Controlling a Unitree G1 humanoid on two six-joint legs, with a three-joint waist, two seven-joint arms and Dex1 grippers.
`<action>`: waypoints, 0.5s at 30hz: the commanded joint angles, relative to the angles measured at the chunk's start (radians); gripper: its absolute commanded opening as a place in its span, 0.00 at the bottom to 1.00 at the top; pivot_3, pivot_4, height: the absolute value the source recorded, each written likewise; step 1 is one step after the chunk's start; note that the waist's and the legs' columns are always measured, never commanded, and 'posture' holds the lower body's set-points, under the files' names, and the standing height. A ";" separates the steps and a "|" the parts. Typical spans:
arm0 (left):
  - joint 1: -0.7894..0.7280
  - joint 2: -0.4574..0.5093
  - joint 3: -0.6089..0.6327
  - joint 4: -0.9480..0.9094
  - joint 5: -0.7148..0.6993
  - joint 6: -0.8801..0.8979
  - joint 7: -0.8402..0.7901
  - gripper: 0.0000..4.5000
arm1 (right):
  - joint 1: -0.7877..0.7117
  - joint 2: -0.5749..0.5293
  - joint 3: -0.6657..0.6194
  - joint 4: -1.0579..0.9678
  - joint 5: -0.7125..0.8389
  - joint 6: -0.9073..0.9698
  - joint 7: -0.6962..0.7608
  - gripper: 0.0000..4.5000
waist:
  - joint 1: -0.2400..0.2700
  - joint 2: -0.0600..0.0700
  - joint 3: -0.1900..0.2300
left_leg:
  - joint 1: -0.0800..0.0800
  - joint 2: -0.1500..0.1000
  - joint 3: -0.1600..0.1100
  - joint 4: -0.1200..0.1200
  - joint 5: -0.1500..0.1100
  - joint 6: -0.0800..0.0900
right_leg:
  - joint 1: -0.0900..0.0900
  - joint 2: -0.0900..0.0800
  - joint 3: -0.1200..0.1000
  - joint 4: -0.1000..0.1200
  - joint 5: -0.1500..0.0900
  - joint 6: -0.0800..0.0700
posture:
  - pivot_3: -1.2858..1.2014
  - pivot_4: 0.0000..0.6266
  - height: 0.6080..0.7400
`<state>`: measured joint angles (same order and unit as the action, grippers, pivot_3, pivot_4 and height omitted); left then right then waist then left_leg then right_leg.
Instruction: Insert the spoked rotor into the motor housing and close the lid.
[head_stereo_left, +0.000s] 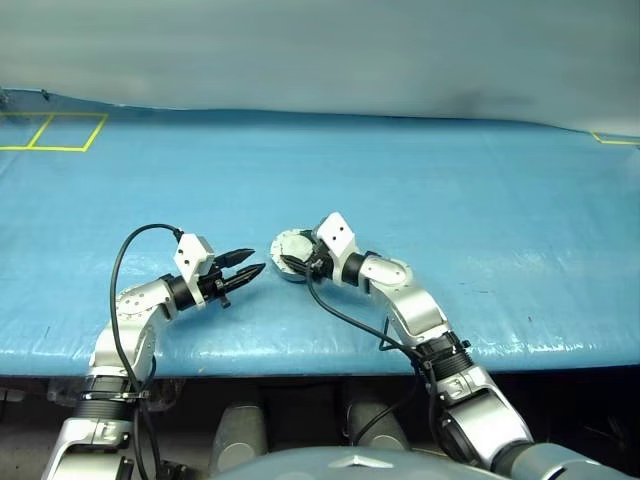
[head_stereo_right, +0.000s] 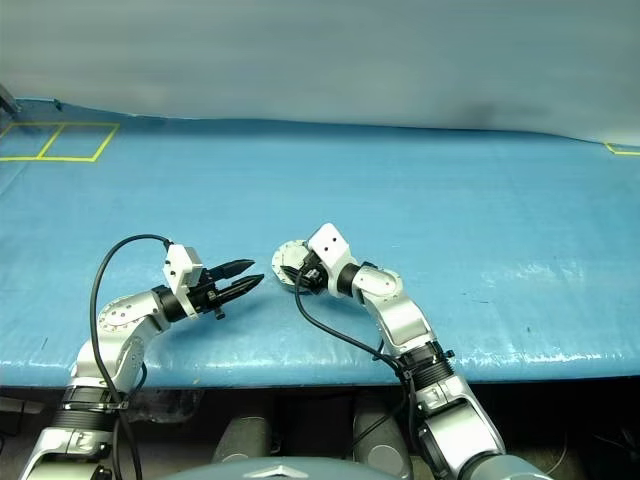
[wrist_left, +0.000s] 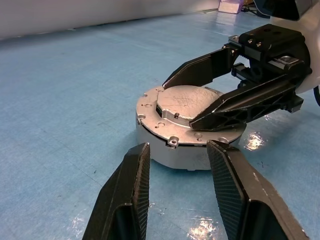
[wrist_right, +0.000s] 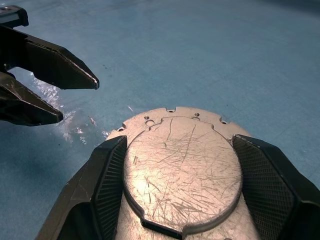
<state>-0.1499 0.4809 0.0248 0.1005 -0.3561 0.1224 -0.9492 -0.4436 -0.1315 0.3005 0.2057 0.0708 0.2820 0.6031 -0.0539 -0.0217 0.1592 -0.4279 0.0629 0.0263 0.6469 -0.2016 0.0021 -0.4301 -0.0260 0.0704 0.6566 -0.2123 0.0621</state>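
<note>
right claw astride the closed housing, left claw standing off

right claw (wrist_right: 175, 185) sits over the motor housing (wrist_left: 187, 142), its two fingers spread wide with one on either side of the raised plate of the lid (wrist_right: 182, 172). whether the pads press the plate or merely flank it cannot be settled from these views, so the grip is recorded as undetermined. left claw (head_stereo_left: 250, 265) is empty, fingers parted, tips aimed at the housing across a short stretch of bare desk (head_stereo_left: 450, 200).

housing rests flat on the blue desk, just beyond the left fingertips, lid seated on top and lying level. spoked rotor presumably inside, though the lid hides it.

judgement: the right arm is the nearer and already on the part; any final press falls straight down on the lid's flat face. risk: uneven pressure could tilt the lid.
</note>
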 joint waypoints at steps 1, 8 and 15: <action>0.001 0.004 0.014 -0.046 -0.014 0.002 0.005 0.44 | 0.006 0.001 0.008 0.050 -0.032 0.016 -0.025 0.67 | -0.004 0.000 0.000 | 0.000 0.000 0.000 0.000 0.000 0.000 | 0.000 0.000 0.000 0.000 0.000 0.000 | 0.52 0.24 1.00; 0.003 0.002 0.014 -0.051 -0.018 0.007 0.012 0.44 | -0.006 0.008 0.023 0.070 -0.045 0.021 -0.024 0.67 | -0.009 0.000 0.000 | 0.001 0.000 0.000 0.000 0.000 0.000 | 0.001 0.000 0.000 0.001 0.000 0.000 | 0.52 0.24 1.00; -0.050 -0.045 0.042 -0.029 -0.064 0.060 0.065 0.22 | -0.001 0.004 0.029 0.059 -0.044 0.024 -0.015 0.67 | -0.011 -0.001 -0.001 | 0.001 0.000 -0.001 0.000 0.000 0.000 | 0.001 0.000 0.000 0.001 0.000 0.000 | 0.52 0.24 1.00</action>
<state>-0.1679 0.4389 0.0416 0.0933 -0.4025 0.1767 -0.8998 -0.4581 -0.1193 0.3169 0.2318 0.0531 0.2717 0.5897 -0.0651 -0.0223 0.1586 -0.4265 0.0629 0.0258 0.6472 -0.2016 0.0021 -0.4295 -0.0260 0.0704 0.6578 -0.2123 0.0621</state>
